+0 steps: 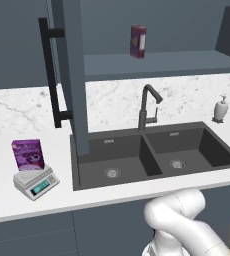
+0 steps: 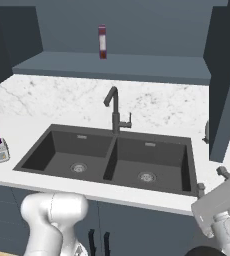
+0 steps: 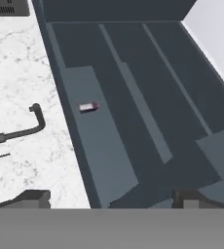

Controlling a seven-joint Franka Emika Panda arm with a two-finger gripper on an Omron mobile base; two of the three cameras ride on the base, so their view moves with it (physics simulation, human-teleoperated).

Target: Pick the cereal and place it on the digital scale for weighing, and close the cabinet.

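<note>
Presently catalogued, by size.

One cabinet point(image 1: 152, 62), wall-mounted, dark blue-grey: both doors stand open, the left door point(image 1: 72, 75) edge-on with its long axis upright and one black bar handle point(image 1: 51, 75) facing left. Judged next step: closing; the doors lie above and ahead of the gripper point(image 3: 109, 197), which looks along the shelf interior.

One double sink point(image 1: 152, 155) with one black faucet point(image 1: 148, 107).

One digital scale point(image 1: 35, 181), on the counter left of the sink.

One cereal point(image 1: 28, 154), purple box, upright on the scale's plate; placement appears done.

One soap dispenser point(image 1: 220, 108).

One maroon box point(image 1: 138, 41), on the shelf.

One gripper: fingers spread wide, empty.
</note>
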